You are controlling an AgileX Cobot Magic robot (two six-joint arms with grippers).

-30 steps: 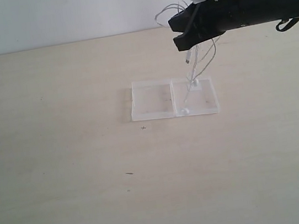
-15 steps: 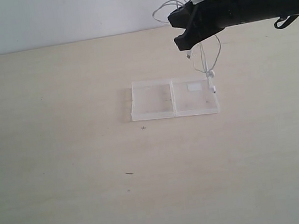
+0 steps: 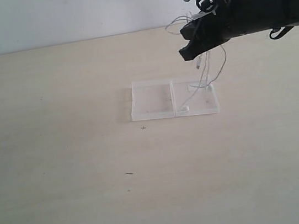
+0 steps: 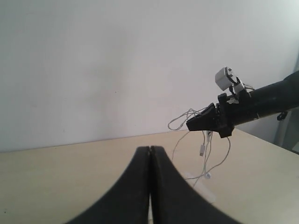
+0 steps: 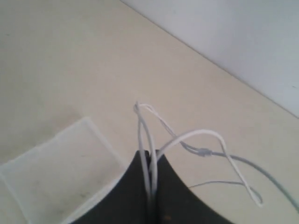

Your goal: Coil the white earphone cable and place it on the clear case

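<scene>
Earbud (image 3: 184, 107) — back down on clear case (image 3: 151, 100)

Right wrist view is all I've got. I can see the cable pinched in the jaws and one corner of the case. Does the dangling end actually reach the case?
Observer: Yes. In the exterior view the white earphone cable hangs from the right gripper, and one earbud lies on the clear case, near the front edge by the hinge.
Operator: Is the coiled part down on it too?
Observer: No. The loops are bunched at the gripper, held above and behind the case's right half.
Operator: And the left gripper?
Observer: The left gripper is shut and empty. It is outside the exterior view, and its own camera shows it well back from the case.
</scene>
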